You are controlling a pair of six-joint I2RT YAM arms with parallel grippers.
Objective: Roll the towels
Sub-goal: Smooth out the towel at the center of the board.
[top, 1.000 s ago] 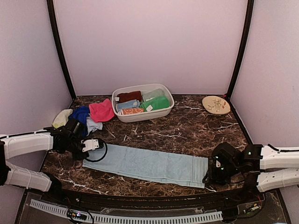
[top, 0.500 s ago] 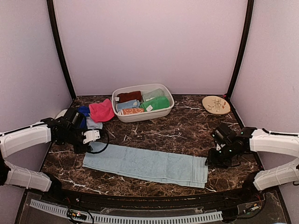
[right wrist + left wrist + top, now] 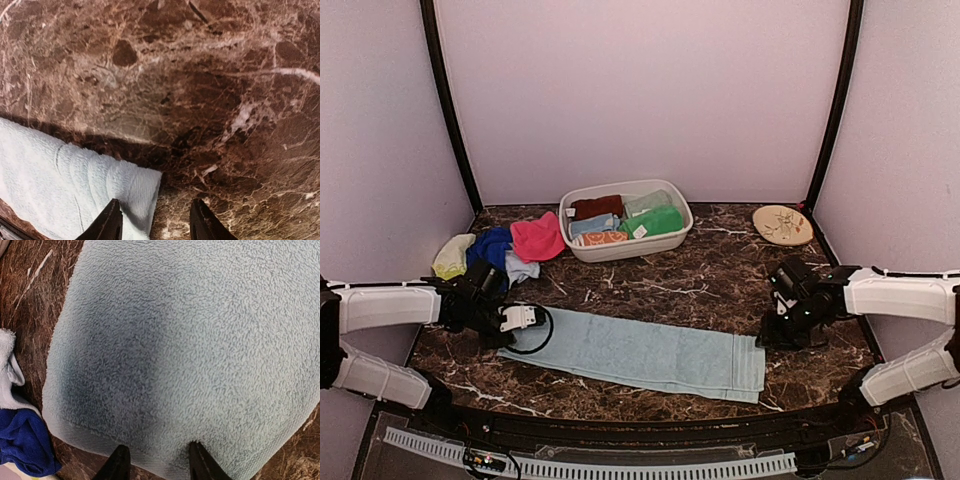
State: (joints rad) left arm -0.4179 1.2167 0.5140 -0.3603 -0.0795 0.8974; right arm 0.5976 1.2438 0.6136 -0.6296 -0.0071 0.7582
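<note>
A long pale blue towel (image 3: 635, 352) lies flat across the near part of the marble table. My left gripper (image 3: 515, 335) is open at its left end, the fingertips set over the towel's edge (image 3: 160, 390). My right gripper (image 3: 770, 340) is open at the far right corner of the towel (image 3: 75, 190), one fingertip over the cloth, the other over bare marble. A heap of towels lies at the back left: pink (image 3: 537, 238), royal blue (image 3: 492, 246), a pale yellow one (image 3: 452, 254). The royal blue one also shows in the left wrist view (image 3: 20, 445).
A white oval tub (image 3: 626, 226) at the back centre holds rolled dark red, green, pale blue and patterned towels. A round tan patterned plate (image 3: 782, 224) sits at the back right. A black cable loops by my left gripper.
My right arm swung from the near right up to the towel's far right corner. My left gripper is still just over the towel's left end.
</note>
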